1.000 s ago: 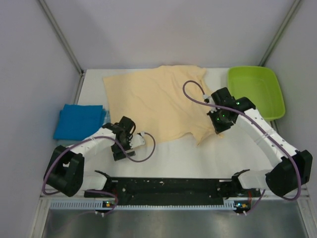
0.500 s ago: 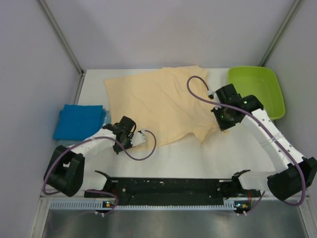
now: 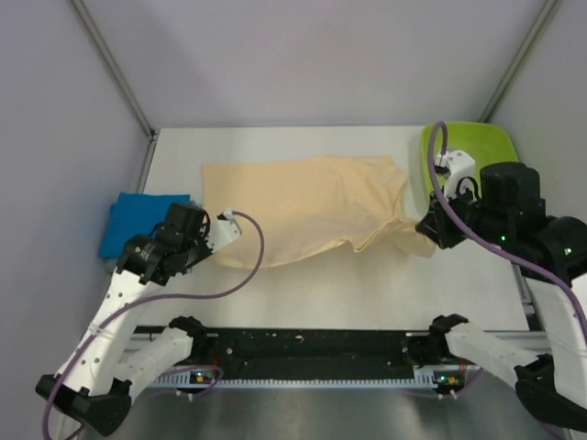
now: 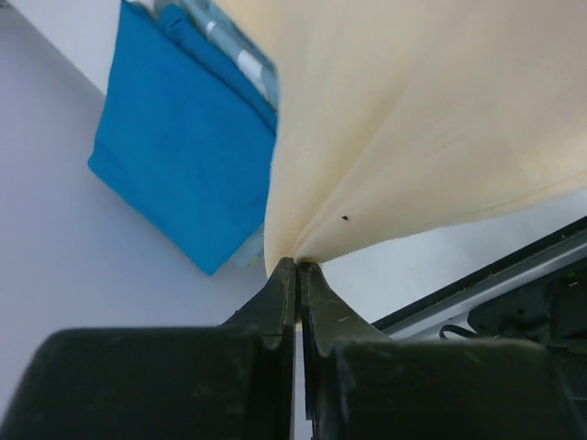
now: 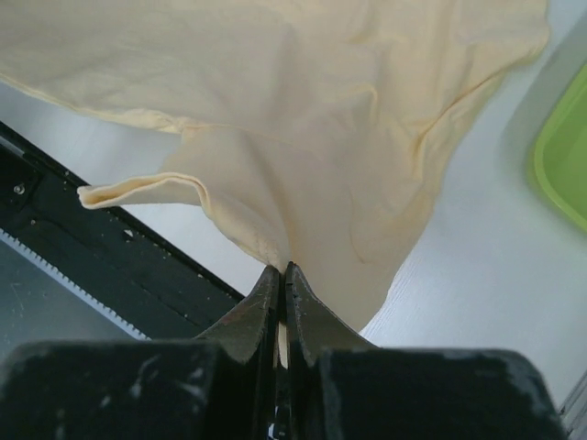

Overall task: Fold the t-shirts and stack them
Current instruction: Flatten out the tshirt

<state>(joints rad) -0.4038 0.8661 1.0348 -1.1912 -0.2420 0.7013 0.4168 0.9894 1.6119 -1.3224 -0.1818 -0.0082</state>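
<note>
A: What's gripped?

B: The left pincer [image 4: 295, 266] is clamped on the left edge of the peach shirt [image 3: 303, 206]. The right pincer [image 5: 282, 269] pinches its near-right end. The cloth is stretched between them over the tabletop [image 3: 367, 284].

A: How to do it well?

B: I'd carry both ends level and taut so the fold lands square. The blue shirt [image 3: 147, 223] lies folded at the left, just beside the peach shirt. I'd say the stack belongs there.

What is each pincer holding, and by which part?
Both are shut on the peach shirt. The left pincer pinches its near-left corner, and the right pincer pinches bunched cloth at its near-right end.
</note>
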